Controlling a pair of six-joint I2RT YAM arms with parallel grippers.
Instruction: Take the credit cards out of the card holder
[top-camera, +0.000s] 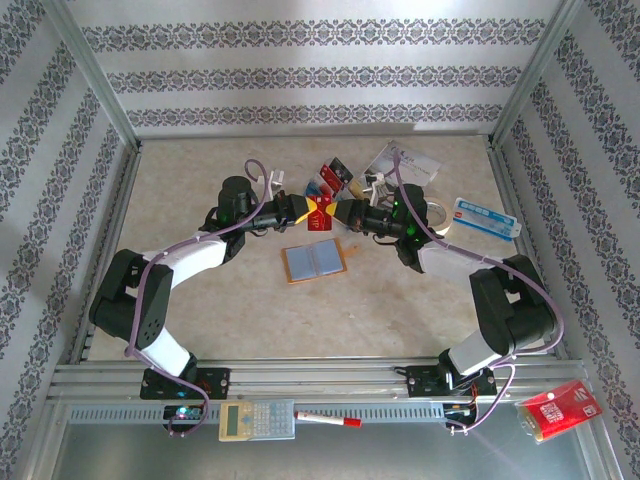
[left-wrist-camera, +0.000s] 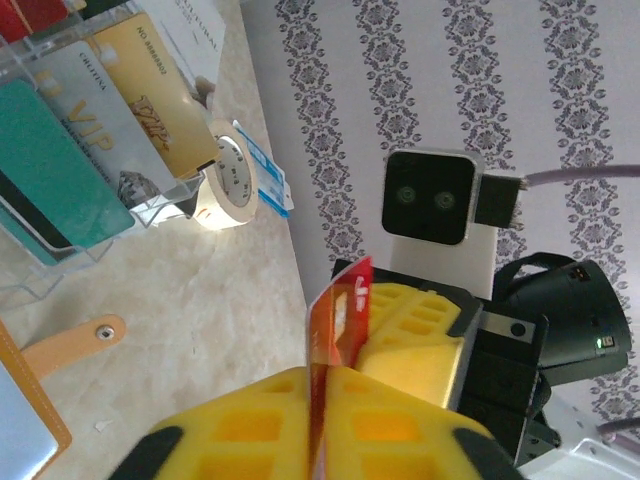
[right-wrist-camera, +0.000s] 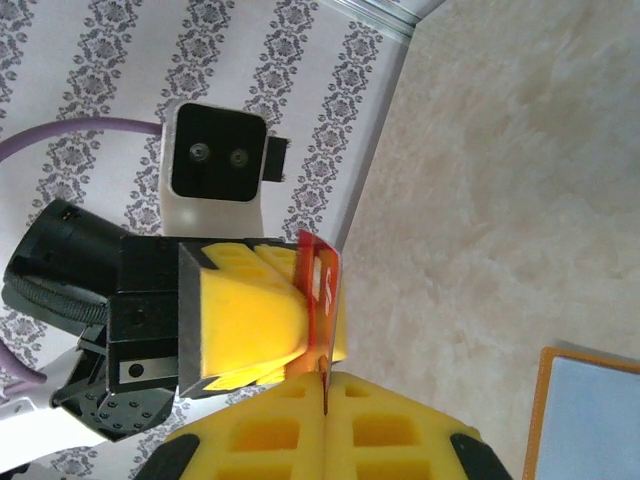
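Red card (left-wrist-camera: 340, 310) in both jaws; tape roll (left-wrist-camera: 225, 185), card rack (left-wrist-camera: 60, 265) nearby.

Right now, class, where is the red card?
In the top view the red card is mid-table, pinched at once by the left fingers and right fingers, just beyond the open card holder.

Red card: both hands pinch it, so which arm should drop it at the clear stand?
Left, probably: holding the red card, the left hand faces the clear stand; the right hand points away.
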